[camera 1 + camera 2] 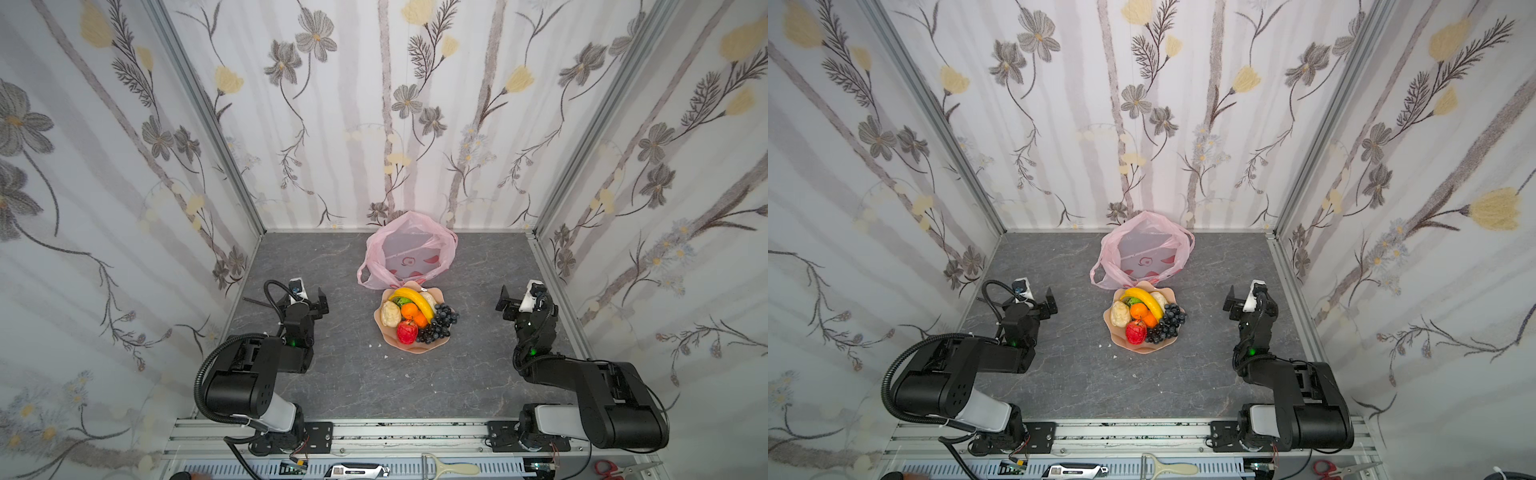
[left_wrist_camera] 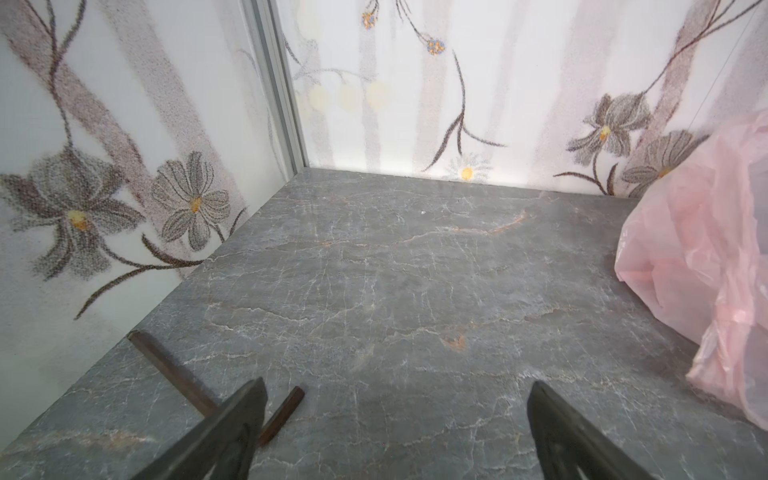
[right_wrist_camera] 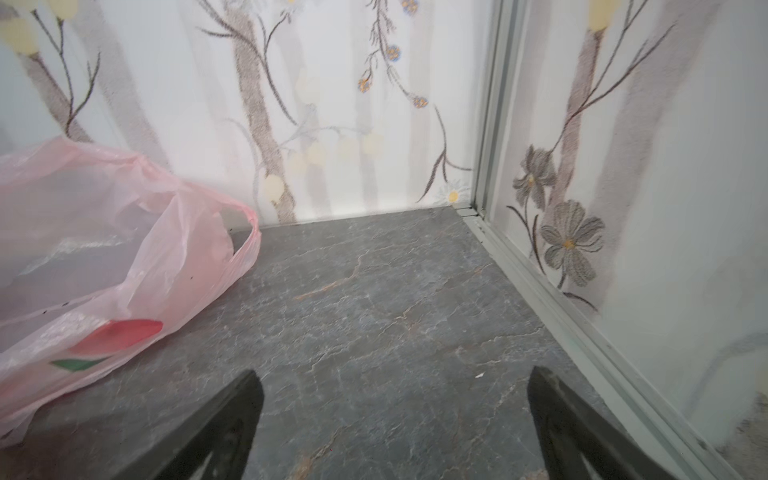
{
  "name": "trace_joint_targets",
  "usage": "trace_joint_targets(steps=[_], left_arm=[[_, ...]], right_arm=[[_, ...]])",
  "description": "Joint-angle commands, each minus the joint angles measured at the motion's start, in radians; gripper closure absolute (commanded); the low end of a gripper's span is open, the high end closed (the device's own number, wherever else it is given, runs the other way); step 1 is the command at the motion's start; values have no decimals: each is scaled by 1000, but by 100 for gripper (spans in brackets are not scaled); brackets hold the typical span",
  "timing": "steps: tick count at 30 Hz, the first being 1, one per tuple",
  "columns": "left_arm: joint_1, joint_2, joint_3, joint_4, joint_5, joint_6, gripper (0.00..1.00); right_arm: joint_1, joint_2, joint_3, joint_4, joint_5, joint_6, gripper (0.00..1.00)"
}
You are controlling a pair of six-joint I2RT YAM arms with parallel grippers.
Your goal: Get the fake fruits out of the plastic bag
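The grey marbled table (image 1: 353, 374) fills the floor of the booth. The 2 black arms rest at its left and right sides, well apart from everything in the middle. The left claw (image 2: 397, 388) is spread wide over bare table, gripping nothing. The right claw (image 3: 395, 376) is spread just as wide and also has nothing between its jaws.

The pink plastic bag (image 1: 409, 249) sits at the back centre against the rear wall, its mouth gaping upward, with red marks printed on its lower side. Its near edge meets the far rim of the peach dish (image 1: 415, 348), which lies just in front of it.

The fake fruits are all piled in that dish, outside the bag: the banana (image 1: 415, 300) across the top, the grapes (image 1: 440, 322) on the right, a beige lump (image 1: 390, 313) on the left, the apple (image 1: 407, 332) at the front, and 2 oranges (image 1: 410, 311) in the middle.

A thin dark stick (image 2: 174, 370) lies on the table beside the left claw.
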Motion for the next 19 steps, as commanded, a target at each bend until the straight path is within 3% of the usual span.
trace_joint_targets(steps=[1, 4, 19], left_arm=[[52, 22, -5, 98, 186, -58, 0], [49, 39, -33, 168, 181, -55, 0], [45, 38, -36, 174, 173, -50, 0]], right_arm=[[-2, 22, -2, 160, -52, -19, 0], [-1, 7, 6, 114, -29, -12, 0], [-1, 10, -8, 148, -50, -22, 0]])
